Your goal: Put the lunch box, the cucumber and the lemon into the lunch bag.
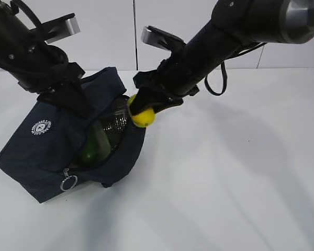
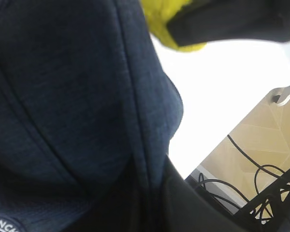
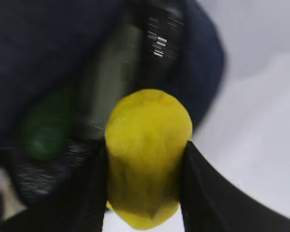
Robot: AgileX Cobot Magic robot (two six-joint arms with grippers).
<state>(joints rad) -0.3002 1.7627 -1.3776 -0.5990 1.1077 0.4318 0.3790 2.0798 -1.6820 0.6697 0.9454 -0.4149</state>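
The navy lunch bag [image 1: 42, 151] lies tilted on the white table, its open mouth facing right. My left gripper [image 1: 68, 99] is shut on the bag's upper edge; in the left wrist view its dark fingers [image 2: 183, 203] pinch a fold of the navy fabric [image 2: 63, 96]. My right gripper [image 1: 142, 112] is shut on the yellow lemon [image 1: 142, 117] at the bag's mouth. The lemon [image 3: 147, 150] sits between two black fingers [image 3: 210, 193]. Inside the bag show the green cucumber [image 1: 89, 152] and the pale lunch box [image 1: 101, 140], blurred in the right wrist view.
The bag's ring zipper pull [image 1: 68, 183] hangs at its lower front corner. White table [image 1: 225, 183] spreads to the right and front. A white wall stands behind. Past the table edge, the left wrist view shows floor with black cables [image 2: 261, 174].
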